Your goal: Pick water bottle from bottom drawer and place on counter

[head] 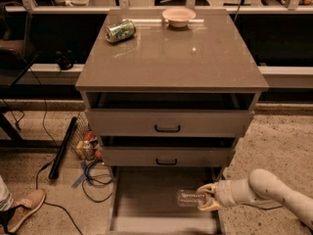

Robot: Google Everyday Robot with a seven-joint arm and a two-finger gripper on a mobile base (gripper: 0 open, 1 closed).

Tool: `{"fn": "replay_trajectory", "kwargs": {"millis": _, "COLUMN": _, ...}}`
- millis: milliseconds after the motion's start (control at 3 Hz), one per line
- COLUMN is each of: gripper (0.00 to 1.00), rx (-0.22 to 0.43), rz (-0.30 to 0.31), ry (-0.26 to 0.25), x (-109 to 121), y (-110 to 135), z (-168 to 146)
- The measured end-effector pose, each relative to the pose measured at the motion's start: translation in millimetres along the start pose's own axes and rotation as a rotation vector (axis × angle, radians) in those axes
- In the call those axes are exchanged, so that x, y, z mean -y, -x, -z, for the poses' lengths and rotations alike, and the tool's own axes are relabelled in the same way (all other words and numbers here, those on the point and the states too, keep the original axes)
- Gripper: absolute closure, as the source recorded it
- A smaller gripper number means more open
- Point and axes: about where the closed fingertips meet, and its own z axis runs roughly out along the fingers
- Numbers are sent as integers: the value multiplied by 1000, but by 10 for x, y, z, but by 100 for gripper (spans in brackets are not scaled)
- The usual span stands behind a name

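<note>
1. The bottle (pixel 188 198) was held on its side above the floor of the bottom drawer (pixel 144 202), right of the middle and near the right rail. The drawer was pulled out toward the near edge.
2. Its long axis ran left to right, across the drawer. One end pointed left into the open floor, and the other pointed right at the claw (pixel 206 199).
3. The claw sat at that right end, touching it, and came in level from the right on a pale arm (pixel 266 190). It was clamped on the bottle.
4. So the bottle lay directly left of the claw, in line with the reach. By my judgement the grasp step was done and the lift under way.
5. The two upper drawers (pixel 167 124) overhung the far part of the tray. The bottle was already rising.
6. The desk (pixel 171 62) above was the goal. A crushed green can (pixel 120 31) lay at its far left and a bowl (pixel 179 16) at its far middle, leaving the near half bare.
7. Cables (pixel 95 177) and clutter lay on the floor to the left.
</note>
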Motion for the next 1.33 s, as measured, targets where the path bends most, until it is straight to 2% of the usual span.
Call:
{"fn": "replay_trajectory", "kwargs": {"millis": 333, "gripper": 100, "rx": 8, "rz": 76, "ry": -58, "x": 64, "y": 394, "z": 644}}
{"fn": "replay_trajectory", "kwargs": {"millis": 667, "gripper": 100, "rx": -20, "rz": 165, "ry": -134, "x": 235, "y": 862, "z": 1378}}
{"fn": "replay_trajectory", "kwargs": {"millis": 1000, "gripper": 100, "rx": -20, "rz": 165, "ry": -134, "x": 235, "y": 862, "z": 1378}}
{"fn": "replay_trajectory", "kwargs": {"millis": 1333, "gripper": 100, "rx": 1, "rz": 188, "ry": -145, "x": 322, "y": 1015, "z": 1596}}
